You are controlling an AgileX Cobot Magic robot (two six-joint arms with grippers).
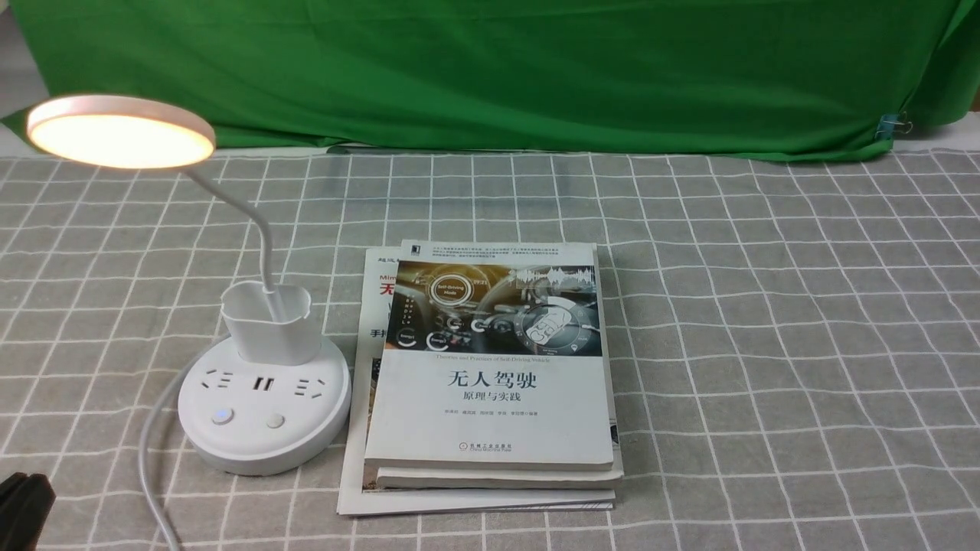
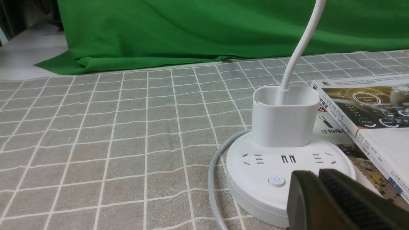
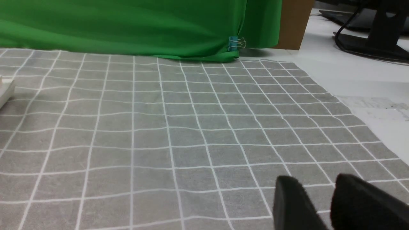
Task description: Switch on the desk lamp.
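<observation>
The white desk lamp [image 1: 264,398] stands left of centre on the checked cloth. Its round disc head [image 1: 120,132] glows warm and lit. A thin neck rises from the small cup [image 1: 269,323] on the round base. The left button [image 1: 222,415] shows a blue light; the second button [image 1: 275,420] sits beside it. In the left wrist view the base [image 2: 271,166] is close, with the lit button [image 2: 276,180]. My left gripper [image 2: 318,174] is shut and empty, just near the base's front, hiding the second button. It shows at the front view's lower left corner [image 1: 23,505]. My right gripper [image 3: 314,185] is slightly open and empty over bare cloth.
A stack of books [image 1: 490,367] lies right beside the lamp base. The lamp's grey cord [image 1: 149,459] runs off the near edge on the left. A green backdrop [image 1: 490,69] hangs at the back, clipped at right [image 1: 892,125]. The cloth's right edge meets white table [image 3: 367,83].
</observation>
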